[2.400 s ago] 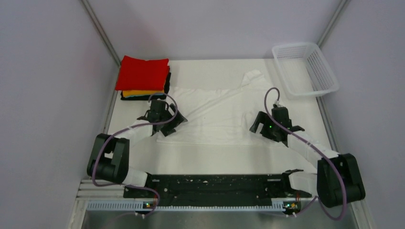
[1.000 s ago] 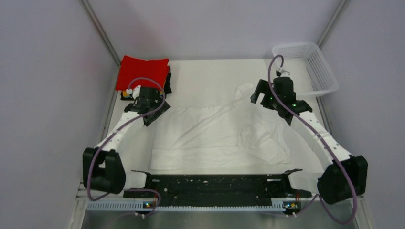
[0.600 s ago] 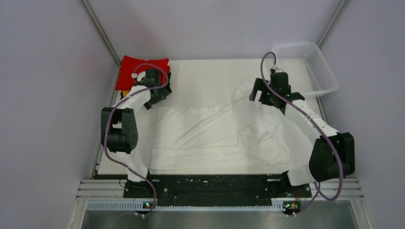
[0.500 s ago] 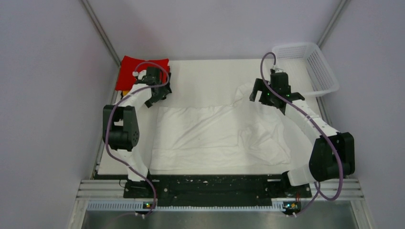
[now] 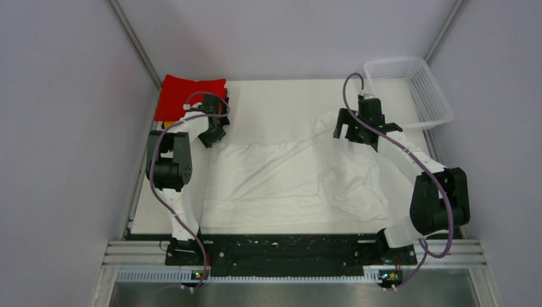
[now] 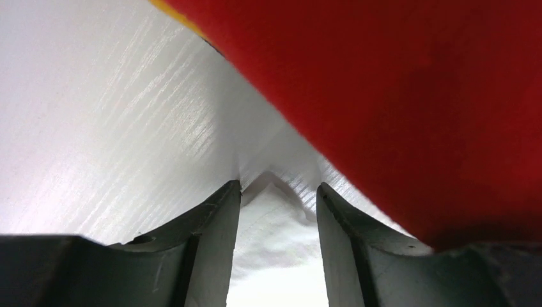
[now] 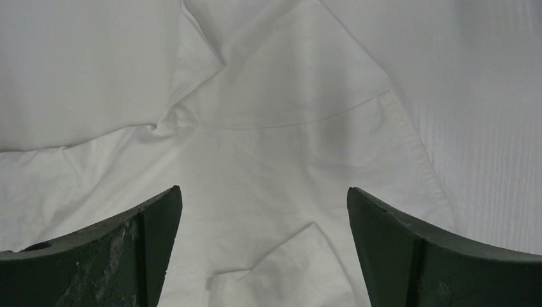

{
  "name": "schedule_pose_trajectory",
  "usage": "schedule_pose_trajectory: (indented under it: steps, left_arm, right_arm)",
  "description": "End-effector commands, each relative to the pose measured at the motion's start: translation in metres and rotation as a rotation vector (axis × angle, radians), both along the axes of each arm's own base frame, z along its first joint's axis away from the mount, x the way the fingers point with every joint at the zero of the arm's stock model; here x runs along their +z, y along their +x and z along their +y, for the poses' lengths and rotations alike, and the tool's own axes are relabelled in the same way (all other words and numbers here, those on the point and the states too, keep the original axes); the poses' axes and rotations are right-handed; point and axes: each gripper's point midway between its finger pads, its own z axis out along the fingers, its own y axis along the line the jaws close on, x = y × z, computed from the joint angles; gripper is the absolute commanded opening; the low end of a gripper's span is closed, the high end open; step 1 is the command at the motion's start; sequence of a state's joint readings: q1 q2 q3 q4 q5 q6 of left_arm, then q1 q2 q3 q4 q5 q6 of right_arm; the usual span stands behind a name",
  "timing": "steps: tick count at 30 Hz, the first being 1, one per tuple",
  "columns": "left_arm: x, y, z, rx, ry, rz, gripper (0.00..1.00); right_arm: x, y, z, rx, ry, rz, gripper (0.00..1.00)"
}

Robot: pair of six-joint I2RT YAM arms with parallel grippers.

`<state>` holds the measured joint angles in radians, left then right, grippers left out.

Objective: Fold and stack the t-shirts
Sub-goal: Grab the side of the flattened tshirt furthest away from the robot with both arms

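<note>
The white t-shirt (image 5: 281, 179) lies wrinkled across the middle of the table, one sleeve pointing to the far right. My left gripper (image 5: 214, 137) is at its far left corner, beside the folded stack topped by the red t-shirt (image 5: 188, 93). In the left wrist view its jaws (image 6: 278, 185) stand partly apart with the white corner (image 6: 275, 256) between them, and the red cloth (image 6: 415, 96) is close on the right. My right gripper (image 5: 363, 131) hovers wide open over the sleeve end. The right wrist view (image 7: 264, 192) shows white cloth (image 7: 275, 128) below, not gripped.
A white mesh basket (image 5: 441, 115) stands at the far right corner. A sliver of orange-yellow cloth (image 5: 167, 123) shows under the red shirt. Grey walls close in the table (image 5: 275, 102) on both sides. A black rail runs along the near edge.
Both grippers swept from the shirt's near part to the far side and the shirt shifted nearer, rumpled on the right. In the last half second the left arm's elbow shifted only slightly; the grippers barely moved.
</note>
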<state>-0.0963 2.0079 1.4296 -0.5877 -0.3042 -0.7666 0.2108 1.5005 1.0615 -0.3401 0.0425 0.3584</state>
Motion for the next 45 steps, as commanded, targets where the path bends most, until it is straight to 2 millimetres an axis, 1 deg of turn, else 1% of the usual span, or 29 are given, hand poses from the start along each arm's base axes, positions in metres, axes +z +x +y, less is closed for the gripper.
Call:
schedule_pose_trajectory:
  steps: [1, 4, 6, 8, 12, 15, 17, 18, 19, 20, 21, 22, 25, 27, 29, 31, 32, 33, 37, 39, 43, 45]
  left_arm:
    - [0.0, -0.014, 0.002, 0.051, 0.005, 0.007, 0.52]
    - [-0.003, -0.028, 0.007, 0.065, 0.033, 0.03, 0.5]
    - [-0.008, -0.031, 0.008, 0.066, 0.041, 0.049, 0.47]
    - [-0.011, -0.034, 0.006, 0.064, 0.04, 0.067, 0.41]
    - [-0.01, -0.037, 0.003, 0.063, 0.058, 0.073, 0.33]
    - [-0.01, -0.036, 0.002, 0.058, 0.061, 0.077, 0.22]
    - [-0.01, -0.034, 0.002, 0.053, 0.063, 0.084, 0.1]
    - [-0.008, -0.033, 0.001, 0.052, 0.064, 0.085, 0.03]
    - [-0.007, -0.033, 0.002, 0.053, 0.067, 0.089, 0.0]
    - [-0.005, -0.032, 0.002, 0.052, 0.068, 0.091, 0.0]
    - [-0.003, -0.031, 0.001, 0.048, 0.067, 0.085, 0.0]
    - [-0.001, -0.031, 0.001, 0.049, 0.068, 0.081, 0.0]
    - [0.006, -0.033, 0.001, 0.046, 0.069, 0.069, 0.0]
    - [0.009, -0.035, 0.002, 0.046, 0.068, 0.063, 0.0]
    - [0.011, -0.037, 0.001, 0.043, 0.066, 0.06, 0.0]
    - [0.013, -0.039, 0.001, 0.042, 0.065, 0.057, 0.0]
    - [0.014, -0.039, 0.001, 0.042, 0.065, 0.055, 0.0]
    - [0.016, -0.038, 0.001, 0.04, 0.063, 0.049, 0.0]
    - [0.018, -0.033, -0.002, 0.026, 0.051, 0.041, 0.0]
    - [0.019, -0.031, -0.004, 0.02, 0.042, 0.038, 0.0]
    - [0.018, -0.028, -0.007, 0.006, 0.032, 0.036, 0.0]
    - [0.017, -0.028, -0.008, -0.002, 0.031, 0.038, 0.0]
  right_arm:
    - [0.013, 0.011, -0.001, 0.011, 0.004, -0.051, 0.99]
    - [0.011, 0.01, -0.002, 0.007, 0.001, -0.048, 0.99]
    - [0.011, 0.01, -0.001, 0.009, 0.005, -0.048, 0.98]
    - [0.012, 0.01, 0.0, 0.01, 0.01, -0.048, 0.98]
    - [0.01, 0.011, 0.001, 0.012, 0.014, -0.047, 0.98]
    - [0.008, 0.012, 0.001, 0.015, 0.011, -0.045, 0.98]
    - [0.008, 0.016, 0.001, 0.017, 0.005, -0.052, 0.98]
    - [0.008, 0.02, 0.001, 0.015, 0.0, -0.059, 0.98]
    - [0.008, 0.024, 0.001, 0.014, -0.003, -0.062, 0.97]
    - [0.012, 0.032, 0.004, 0.019, 0.003, -0.077, 0.96]
    - [0.009, 0.037, 0.006, 0.023, 0.009, -0.074, 0.94]
    - [0.014, 0.047, 0.01, 0.031, 0.018, -0.089, 0.93]
    - [0.013, 0.076, 0.018, 0.036, 0.027, -0.095, 0.87]
    - [0.011, 0.095, 0.024, 0.045, 0.007, -0.098, 0.84]
    - [0.003, 0.113, 0.031, 0.057, -0.027, -0.093, 0.83]
    - [-0.008, 0.126, 0.039, 0.078, -0.058, -0.067, 0.81]
    - [-0.011, 0.133, 0.042, 0.083, -0.074, -0.064, 0.8]
    - [-0.023, 0.138, 0.045, 0.085, -0.097, -0.044, 0.8]
    - [-0.044, 0.158, 0.047, 0.076, -0.17, -0.018, 0.77]
    - [-0.056, 0.166, 0.048, 0.08, -0.189, -0.004, 0.73]
    - [-0.076, 0.177, 0.049, 0.074, -0.222, 0.026, 0.68]
    - [-0.085, 0.179, 0.05, 0.076, -0.234, 0.041, 0.65]
